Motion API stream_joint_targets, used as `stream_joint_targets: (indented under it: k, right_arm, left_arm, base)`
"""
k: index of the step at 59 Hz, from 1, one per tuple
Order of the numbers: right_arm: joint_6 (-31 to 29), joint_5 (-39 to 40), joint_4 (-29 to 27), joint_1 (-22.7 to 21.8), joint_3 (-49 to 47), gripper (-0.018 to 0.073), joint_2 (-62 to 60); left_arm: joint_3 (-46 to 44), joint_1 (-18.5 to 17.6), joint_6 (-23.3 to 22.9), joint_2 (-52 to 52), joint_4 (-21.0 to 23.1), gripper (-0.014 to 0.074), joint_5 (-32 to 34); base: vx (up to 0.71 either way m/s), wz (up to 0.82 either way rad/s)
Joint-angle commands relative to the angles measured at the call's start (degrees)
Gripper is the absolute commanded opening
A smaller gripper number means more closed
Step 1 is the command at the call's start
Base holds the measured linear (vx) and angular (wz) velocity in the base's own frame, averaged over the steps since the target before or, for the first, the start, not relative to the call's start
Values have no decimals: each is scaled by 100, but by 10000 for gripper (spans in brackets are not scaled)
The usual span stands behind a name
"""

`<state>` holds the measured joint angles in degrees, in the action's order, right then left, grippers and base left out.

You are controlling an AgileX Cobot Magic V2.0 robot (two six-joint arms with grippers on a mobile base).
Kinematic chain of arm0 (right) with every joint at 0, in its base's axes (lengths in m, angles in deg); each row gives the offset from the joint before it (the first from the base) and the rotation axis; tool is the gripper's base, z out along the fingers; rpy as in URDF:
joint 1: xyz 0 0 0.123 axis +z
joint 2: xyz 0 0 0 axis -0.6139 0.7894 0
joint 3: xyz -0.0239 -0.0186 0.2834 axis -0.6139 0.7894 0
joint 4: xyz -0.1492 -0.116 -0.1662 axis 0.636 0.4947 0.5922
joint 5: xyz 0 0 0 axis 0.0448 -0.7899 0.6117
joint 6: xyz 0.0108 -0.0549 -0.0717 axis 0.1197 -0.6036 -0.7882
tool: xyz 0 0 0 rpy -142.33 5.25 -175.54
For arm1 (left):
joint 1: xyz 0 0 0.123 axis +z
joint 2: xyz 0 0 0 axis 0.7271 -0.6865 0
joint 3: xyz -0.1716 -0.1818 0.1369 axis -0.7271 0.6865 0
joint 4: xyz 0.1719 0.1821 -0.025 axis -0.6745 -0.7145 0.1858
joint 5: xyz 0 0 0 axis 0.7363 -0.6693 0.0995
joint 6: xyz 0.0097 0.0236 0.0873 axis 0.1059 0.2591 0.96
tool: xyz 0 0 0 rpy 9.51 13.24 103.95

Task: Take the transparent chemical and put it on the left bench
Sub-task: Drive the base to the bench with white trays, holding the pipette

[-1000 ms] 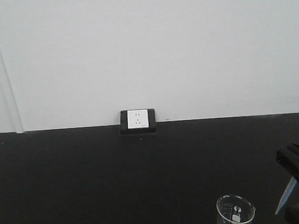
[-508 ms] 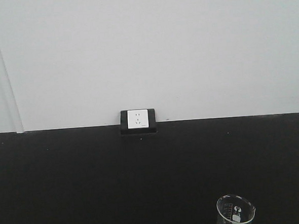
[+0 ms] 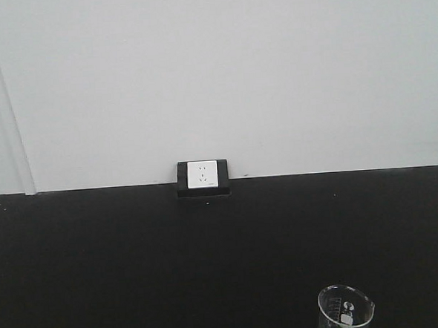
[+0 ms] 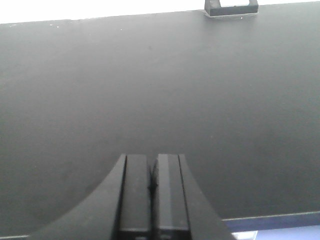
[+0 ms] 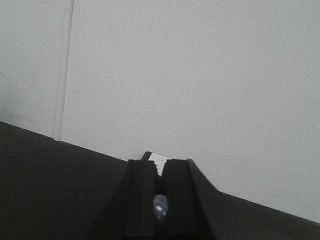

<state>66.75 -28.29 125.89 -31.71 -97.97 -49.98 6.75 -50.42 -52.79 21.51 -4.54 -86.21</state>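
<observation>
1. The right claw (image 5: 159, 172) is gripping a pipette (image 5: 159, 206). A clear, faintly bluish rounded piece is showing in the narrow slot between its two black fingers, which are pressing on it from either side.
2. Only that small part of the pipette is showing in the right wrist view; the fingers are hiding the rest.
3. The right claw is pointing toward the white wall (image 5: 200, 75). The black worktop (image 5: 50, 190) is running at a slant below it, and the wall socket (image 5: 156, 159) is peeking out just past the fingertips.
4. The left claw (image 4: 151, 165) is sitting closed with nothing in it, its fingers meeting along a thin seam, and it is facing across bare black worktop toward the socket at the far edge.
5. A pale trim strip (image 4: 270, 217) is running along the worktop's near edge in the left wrist view.
6. A glass beaker (image 3: 345, 312) is standing upright on the worktop at the lower right of the front view, well in front of the socket and to its right.
</observation>
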Motion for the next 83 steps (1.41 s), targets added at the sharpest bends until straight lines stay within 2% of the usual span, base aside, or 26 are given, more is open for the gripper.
stream_joint_targets:
  k: [1,28,83]
  right_arm:
    - [6,81,-90,4,-171,-4,16]
    - [1,81,-90,4,-171,-4,16]
    - [1,86,-90,4,-171,-4,16]
  left_arm:
    - [93,-10,-45,110,4,-4,449]
    - [93,-10,-45,110,4,-4,449]
    - [93,-10,-45,110,4,-4,449]
  base:
    - [-1,3]
    - [-12,3]
    - [-32,18]
